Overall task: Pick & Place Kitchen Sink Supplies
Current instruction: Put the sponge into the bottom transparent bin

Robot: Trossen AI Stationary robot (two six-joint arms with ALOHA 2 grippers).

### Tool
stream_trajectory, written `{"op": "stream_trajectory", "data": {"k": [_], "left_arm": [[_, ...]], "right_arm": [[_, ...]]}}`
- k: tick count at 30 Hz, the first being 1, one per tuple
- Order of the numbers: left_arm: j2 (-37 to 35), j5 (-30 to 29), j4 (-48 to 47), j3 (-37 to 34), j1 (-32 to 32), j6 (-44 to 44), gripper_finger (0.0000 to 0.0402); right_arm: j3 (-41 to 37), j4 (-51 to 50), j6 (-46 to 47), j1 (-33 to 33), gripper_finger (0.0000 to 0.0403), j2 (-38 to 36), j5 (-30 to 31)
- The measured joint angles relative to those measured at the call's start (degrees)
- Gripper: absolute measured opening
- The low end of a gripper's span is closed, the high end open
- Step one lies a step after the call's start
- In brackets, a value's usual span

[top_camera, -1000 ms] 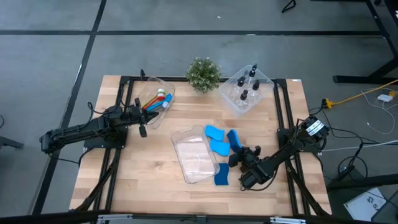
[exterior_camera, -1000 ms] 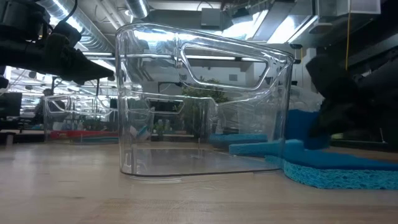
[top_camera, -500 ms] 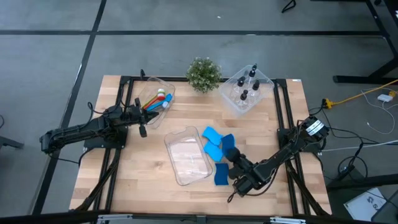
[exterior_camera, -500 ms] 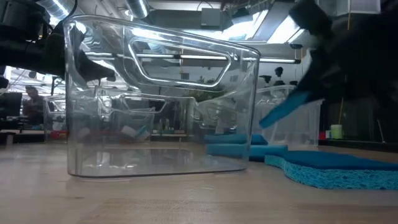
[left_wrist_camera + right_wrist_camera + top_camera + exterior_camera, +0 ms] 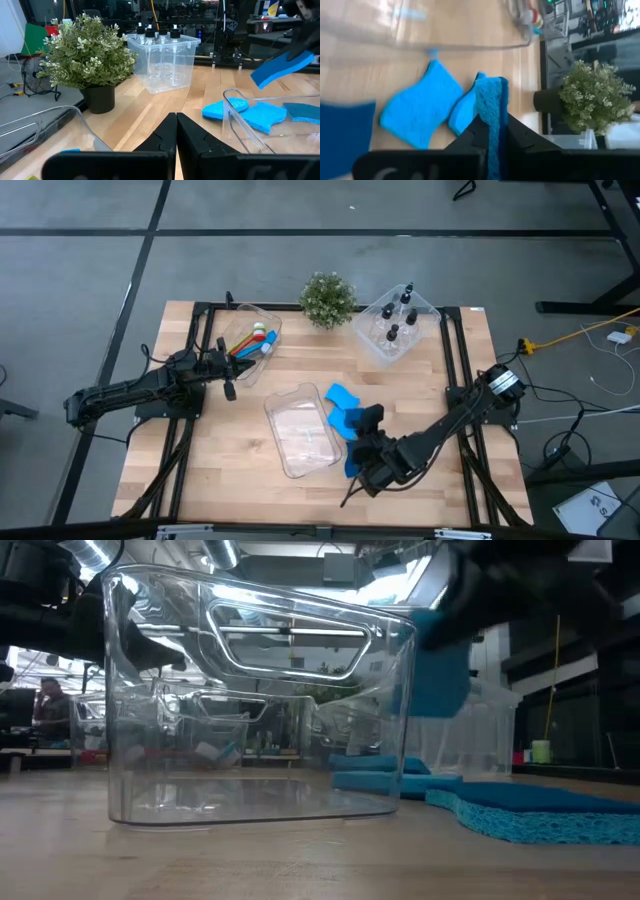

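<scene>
The right pincer [image 5: 362, 423] has lifted a sponge [image 5: 491, 107], pinched edge-on; the empty bin [image 5: 300, 432] sits just beside it, ready.

Counts: 3 clear bins [image 5: 300, 432], 1 potted plant [image 5: 327, 298], 4 black-capped bottles [image 5: 392, 332] in far-right bin, 4 blue sponges [image 5: 343, 394]. Brushes [image 5: 252, 340] in far-left bin: several, exact number unclear.

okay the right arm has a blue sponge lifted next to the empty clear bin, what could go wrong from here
The right gripper pinches the blue sponge by a thin edge, so it might slip out before reaching the empty clear bin.

That arm hangs close to the bin's rim in the high view; a low pass could knock the light bin.

The other sponges lie right beside the bin, so a dropped sponge may land among them rather than inside.
</scene>
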Motion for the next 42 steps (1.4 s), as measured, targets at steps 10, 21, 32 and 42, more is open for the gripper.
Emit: {"op": "stream_trajectory", "data": {"k": [10,21,32,42], "left_arm": [[0.0,0.0,0.0,0.0,0.0,0.0,0.0002],[0.0,0.0,0.0,0.0,0.0,0.0,0.0002],[0.0,0.0,0.0,0.0,0.0,0.0,0.0002],[0.0,0.0,0.0,0.0,0.0,0.0,0.0002]], "right_arm": [[12.3,-7.1,-0.9,-1.2,0.0028,0.0,0.2],[27.1,-4.1,-2.4,-1.9,0.0027,0.0,-2.8],[28.8,10.0,-19.1,-7.9,0.0018,0.0,-8.0],[28.8,15.0,-21.8,-14.9,0.0014,0.0,-25.7]]}}
